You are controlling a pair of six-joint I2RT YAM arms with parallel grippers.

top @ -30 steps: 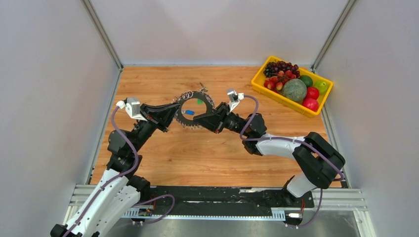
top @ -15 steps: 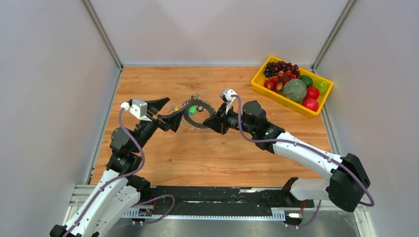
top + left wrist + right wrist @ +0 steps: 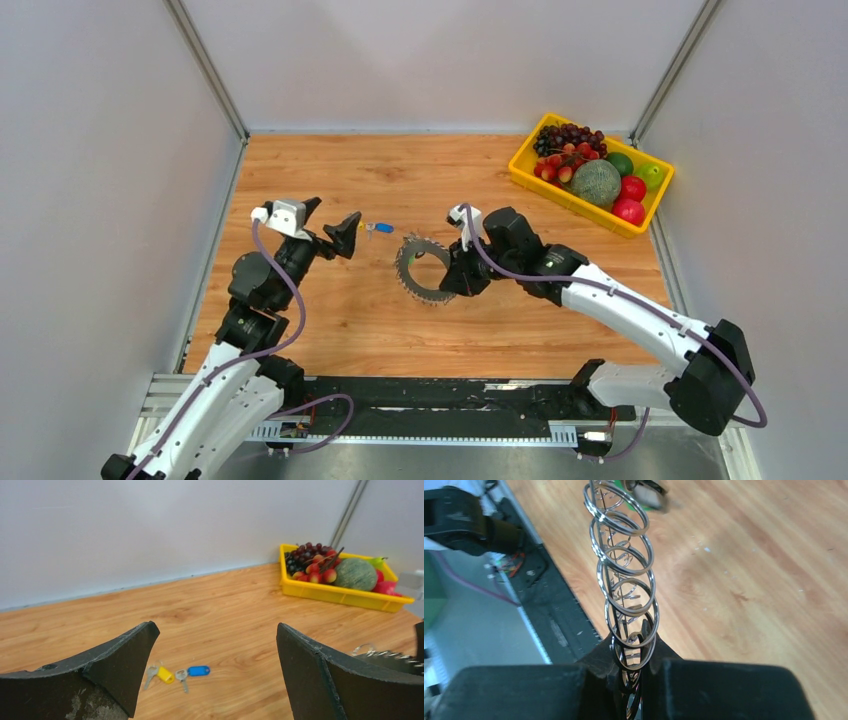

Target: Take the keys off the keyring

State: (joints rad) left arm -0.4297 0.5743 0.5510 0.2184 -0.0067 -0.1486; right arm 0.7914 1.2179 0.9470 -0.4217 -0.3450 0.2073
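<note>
Keyring (image 3: 405, 266) pulled R | R jaws clamped on it | L jaws apart | 2 keys (image 3: 198, 670) on table (image 3: 350, 320)

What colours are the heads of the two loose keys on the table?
A yellow key and a blue key; left wrist view.

One keyring (image 3: 405, 270) strung with many small silver rings (image 3: 430, 296); left of it, one yellow key (image 3: 165, 675) and one blue key (image 3: 198, 670); right of it, one fruit tray (image 3: 565, 200).

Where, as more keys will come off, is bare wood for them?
Bare: the far strip between back wall and loose keys, left of the fruit tray; the stretch nearer than the keyring. Crowded: the middle, from left gripper to right gripper.
</note>
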